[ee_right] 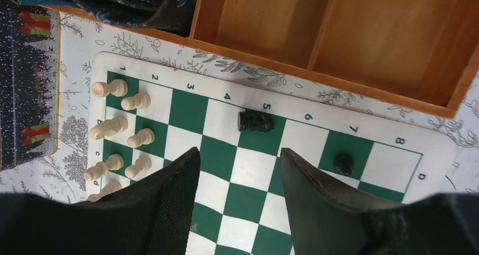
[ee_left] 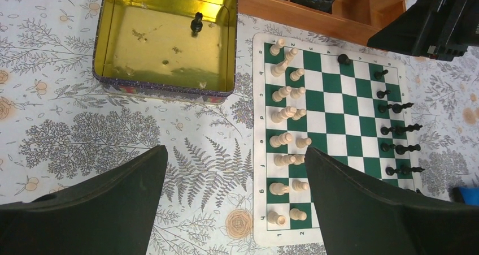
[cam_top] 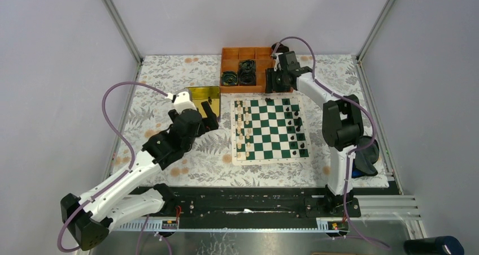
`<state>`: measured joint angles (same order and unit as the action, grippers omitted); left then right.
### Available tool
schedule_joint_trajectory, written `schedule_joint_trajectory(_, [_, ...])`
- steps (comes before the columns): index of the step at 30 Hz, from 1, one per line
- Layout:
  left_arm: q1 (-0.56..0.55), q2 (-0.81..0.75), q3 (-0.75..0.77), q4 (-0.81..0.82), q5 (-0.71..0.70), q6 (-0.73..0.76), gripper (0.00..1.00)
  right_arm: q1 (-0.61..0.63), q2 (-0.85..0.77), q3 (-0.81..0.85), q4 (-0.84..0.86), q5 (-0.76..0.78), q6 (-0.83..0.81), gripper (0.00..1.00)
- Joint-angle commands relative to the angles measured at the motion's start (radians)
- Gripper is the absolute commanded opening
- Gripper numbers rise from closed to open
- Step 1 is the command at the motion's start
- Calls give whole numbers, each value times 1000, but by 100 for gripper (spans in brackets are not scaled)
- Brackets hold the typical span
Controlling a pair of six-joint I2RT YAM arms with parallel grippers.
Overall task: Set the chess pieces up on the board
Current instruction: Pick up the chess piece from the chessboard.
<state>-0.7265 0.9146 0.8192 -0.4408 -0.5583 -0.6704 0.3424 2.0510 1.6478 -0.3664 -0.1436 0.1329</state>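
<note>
Left to right: the left gripper (ee_left: 234,153) hangs over the flowered table (ee_left: 68,125) with its jaws spread wide and nothing between them, just beside the board (ee_left: 333,105). Beyond it, one black chessman (ee_left: 196,23) stands alone in the yellow tin (ee_left: 164,90) and is not yet set out. Cream pieces (ee_left: 285,113) crowd the board's two left files; black pieces (ee_left: 398,128) line its right side with gaps. At the board's far edge the right gripper (ee_right: 238,159) hovers, jaws parted and empty, over a stray black piece (ee_right: 254,121) near the orange tray (ee_right: 316,74).

The chessmen look tiny, hard, smooth and light, so likely to tip or squirt from a pinch; a straight-down hold on the stem above the base seems safest, especially beside packed neighbours.

Only the left wrist view shows the tin's floor clearly. The right wrist view shows the border numerals and the tray's bare compartments most clearly. The overhead view shows both arms at once, with the pieces as mere specks.
</note>
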Motion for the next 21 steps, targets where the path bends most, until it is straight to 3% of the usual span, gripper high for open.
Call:
schedule_joint_trajectory(1, [3, 14, 21, 73, -35, 26, 99, 29, 42, 81, -37, -18, -9, 61])
schedule_joint_trajectory(21, [3, 61, 16, 101, -55, 49, 99, 43, 177, 202, -93, 56, -10, 54])
